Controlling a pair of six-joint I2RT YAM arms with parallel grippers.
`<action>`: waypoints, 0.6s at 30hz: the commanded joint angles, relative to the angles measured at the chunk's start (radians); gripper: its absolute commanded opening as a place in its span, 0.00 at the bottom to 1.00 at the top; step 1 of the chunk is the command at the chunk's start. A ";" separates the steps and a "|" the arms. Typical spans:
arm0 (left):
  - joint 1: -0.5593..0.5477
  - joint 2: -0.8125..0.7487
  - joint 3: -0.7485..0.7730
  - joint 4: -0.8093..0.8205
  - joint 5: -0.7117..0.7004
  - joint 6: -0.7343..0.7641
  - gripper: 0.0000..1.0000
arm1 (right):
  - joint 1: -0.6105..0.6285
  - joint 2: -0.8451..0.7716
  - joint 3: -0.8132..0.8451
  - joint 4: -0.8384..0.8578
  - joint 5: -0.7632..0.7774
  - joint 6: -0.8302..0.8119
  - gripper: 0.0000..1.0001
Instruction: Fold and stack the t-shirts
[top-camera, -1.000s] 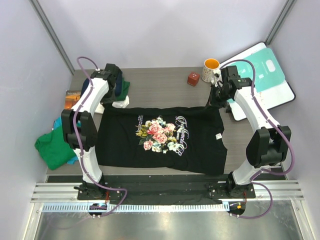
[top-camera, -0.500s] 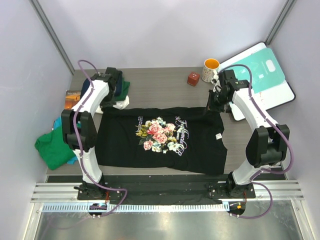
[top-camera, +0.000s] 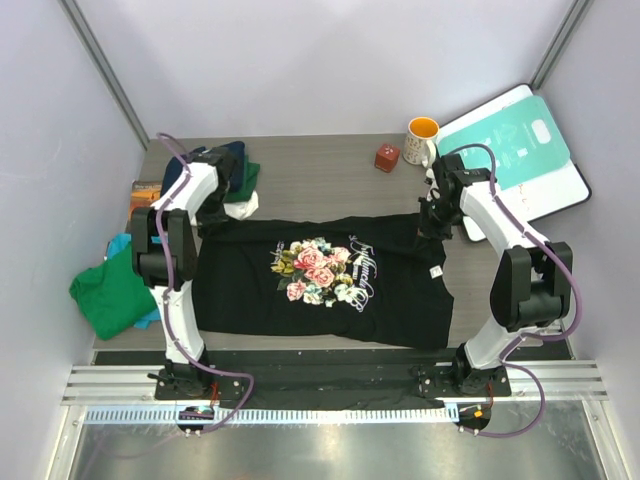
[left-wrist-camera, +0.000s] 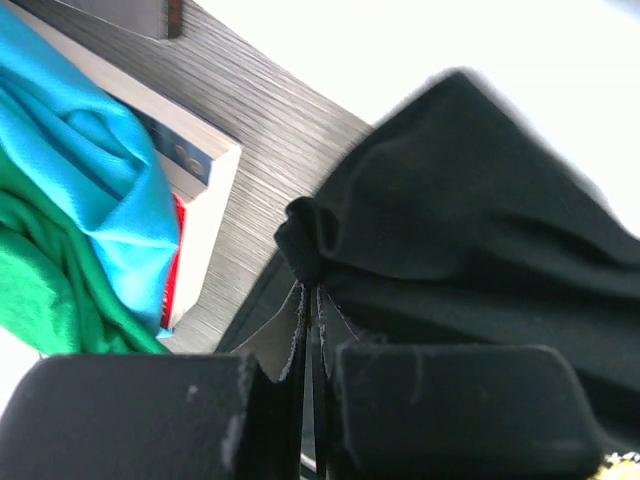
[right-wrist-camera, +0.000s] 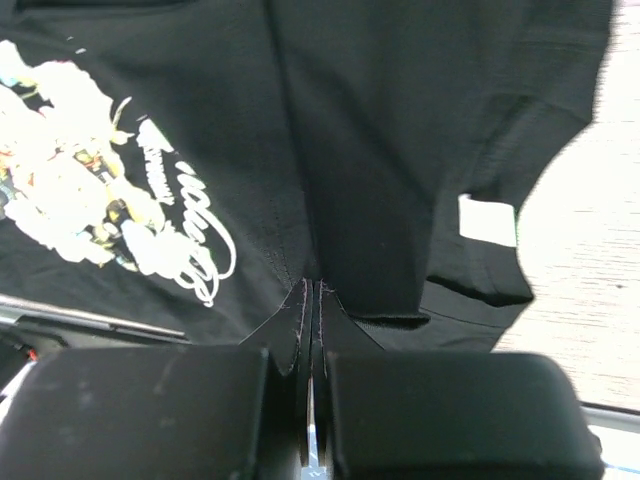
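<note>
Two arms share one black t-shirt (top-camera: 320, 290), spread print-up on the table (top-camera: 320, 175). Far left I log a crumpled green t-shirt (top-camera: 105, 298) with teal cloth (left-wrist-camera: 90, 190) beside it. Left gripper (left-wrist-camera: 310, 305): clamped on the black shirt's far-left corner, cloth bunched between the fingers. Behind that arm: a folded pile (top-camera: 243, 175), seemingly navy over green, partly hidden. Right gripper (right-wrist-camera: 312, 300): pinching the shirt's far-right edge. Beyond it: red cube (top-camera: 386, 157) and mug (top-camera: 422, 133).

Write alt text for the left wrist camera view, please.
The left gripper is shut on a bunched edge of the black t-shirt over the grey table. At the frame's left lie a teal t-shirt and a green t-shirt.
</note>
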 joint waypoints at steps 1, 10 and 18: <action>0.037 0.008 0.068 -0.018 -0.064 -0.032 0.00 | -0.032 -0.026 0.015 0.002 0.065 0.002 0.01; 0.064 0.011 0.092 0.011 0.002 -0.001 0.00 | -0.148 -0.118 0.016 0.053 0.112 0.048 0.01; 0.037 0.073 0.180 -0.045 0.025 0.026 0.00 | -0.167 -0.051 0.058 0.042 0.031 0.048 0.01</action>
